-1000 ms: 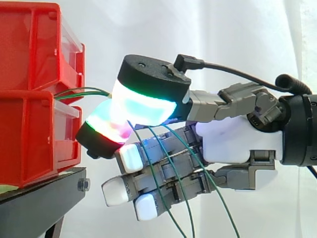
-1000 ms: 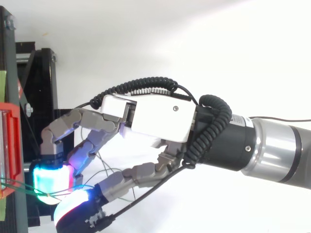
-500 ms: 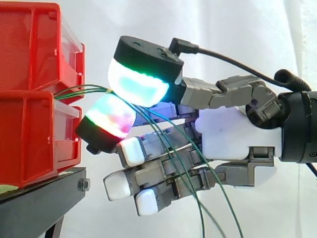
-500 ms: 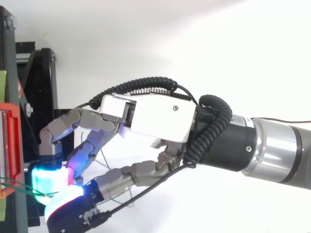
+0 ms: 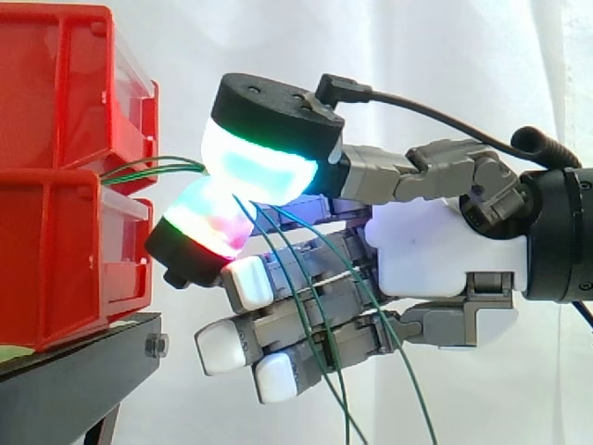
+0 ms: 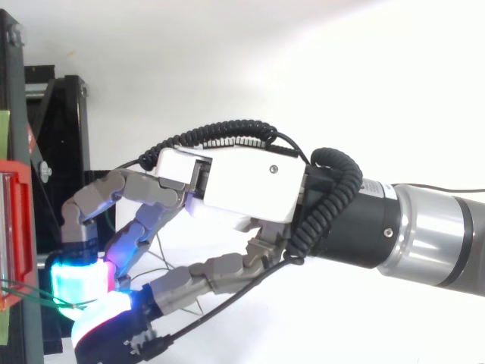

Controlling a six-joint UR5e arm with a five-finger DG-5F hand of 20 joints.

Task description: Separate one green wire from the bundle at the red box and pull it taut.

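Side view: hand (image 5: 445, 260) reaches in from the right. 2 glowing pads (image 5: 264, 162) are pressed together just off the front of the red bins (image 5: 56, 232), pinching the green wires (image 5: 153, 169). The wires leave the gap between the 2 stacked bins and run near-level to the pinch, a short span with a slight upward bow. Can't tell how many strands are actually in the pinch. Past the pinch, several strands hang loose across the other fingers, which are curled under with white tips, clear of the bins. The bins sit on the black stand (image 5: 74, 375), white curtain (image 5: 417, 74) behind.

Top view: the near pad and its black backing cover most of the pinch. The wires show as thin lines from the bin edge to the cyan pad.
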